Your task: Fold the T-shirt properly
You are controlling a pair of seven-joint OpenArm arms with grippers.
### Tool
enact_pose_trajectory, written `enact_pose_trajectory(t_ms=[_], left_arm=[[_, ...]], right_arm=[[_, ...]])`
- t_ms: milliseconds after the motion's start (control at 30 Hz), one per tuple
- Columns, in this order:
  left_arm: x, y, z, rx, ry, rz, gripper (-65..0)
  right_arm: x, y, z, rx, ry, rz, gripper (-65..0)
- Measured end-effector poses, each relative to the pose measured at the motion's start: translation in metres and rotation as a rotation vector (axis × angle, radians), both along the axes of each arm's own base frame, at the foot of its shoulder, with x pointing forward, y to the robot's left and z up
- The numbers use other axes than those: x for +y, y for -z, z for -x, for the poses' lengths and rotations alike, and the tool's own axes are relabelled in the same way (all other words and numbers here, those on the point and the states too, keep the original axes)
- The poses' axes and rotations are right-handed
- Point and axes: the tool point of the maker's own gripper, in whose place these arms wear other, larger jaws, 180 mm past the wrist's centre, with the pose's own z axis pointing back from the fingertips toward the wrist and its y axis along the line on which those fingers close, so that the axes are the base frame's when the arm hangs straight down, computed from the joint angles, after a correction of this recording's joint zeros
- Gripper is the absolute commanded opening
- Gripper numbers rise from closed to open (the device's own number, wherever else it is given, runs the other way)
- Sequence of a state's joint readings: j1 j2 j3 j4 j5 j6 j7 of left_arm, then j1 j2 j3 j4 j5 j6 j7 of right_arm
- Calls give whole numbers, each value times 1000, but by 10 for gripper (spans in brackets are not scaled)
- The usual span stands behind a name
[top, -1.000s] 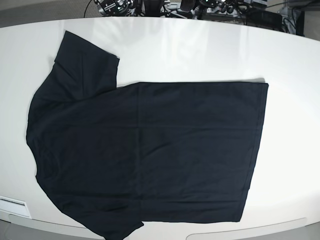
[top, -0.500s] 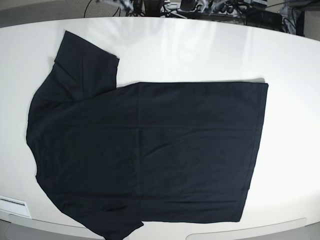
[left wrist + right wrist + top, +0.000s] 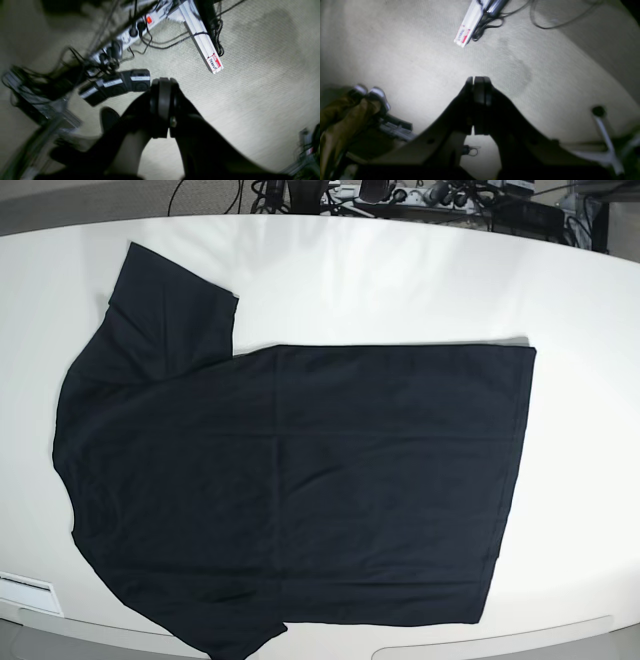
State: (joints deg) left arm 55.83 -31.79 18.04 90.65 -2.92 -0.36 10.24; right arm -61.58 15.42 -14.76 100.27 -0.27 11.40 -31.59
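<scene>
Gone from bench [image 3: 400, 280] edge, my pincers, left [image 3: 163, 82] and right [image 3: 478, 81], clamped empty above carpet [image 3: 407, 57]; T-shirt [image 3: 290, 480] flat, unfolded.

- The white bench [image 3: 400, 280] lies bare along its far side and right end, so a tool could pass there freely.
- The T-shirt [image 3: 300, 480] lies flat over the left and middle, low and no barrier to a pass above it.
- Cables and gear [image 3: 400, 195] crowd the strip behind the far edge.
- No arm stands over the bench.
</scene>
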Motion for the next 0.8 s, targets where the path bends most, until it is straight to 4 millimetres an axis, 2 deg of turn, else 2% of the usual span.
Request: enact_pose_trajectory(t_ms=[100, 233, 300, 367, 433, 533, 667, 800], left_arm=[[10, -28, -28, -51, -2, -29, -650], [23, -64, -58, -128, 11, -46, -650], [25, -80, -67, -154, 19, -39, -650], [26, -93, -76, -170, 34, -30, -650], [26, -108, -96, -234, 46, -34, -650], [20, -131, -127, -348, 56, -12, -650], [21, -136, -136, -377, 62, -17, -650], [16, -143, -173, -481, 127, -13, -650]], right_arm=[[-6, -34, -26, -105, 13, 4, -650], [-12, -72, -35, -155, 24, 3, -650], [-17, -84, -52, -200, 33, 15, -650], [-27, -95, -80, -289, 44, 41, -650], [-38, -107, -101, -354, 38, 63, -650], [-52, -116, -115, -406, 33, 87, -650], [-64, -131, -137, -490, 68, 81, -650], [-76, -135, -143, -496, 80, 77, -650]])
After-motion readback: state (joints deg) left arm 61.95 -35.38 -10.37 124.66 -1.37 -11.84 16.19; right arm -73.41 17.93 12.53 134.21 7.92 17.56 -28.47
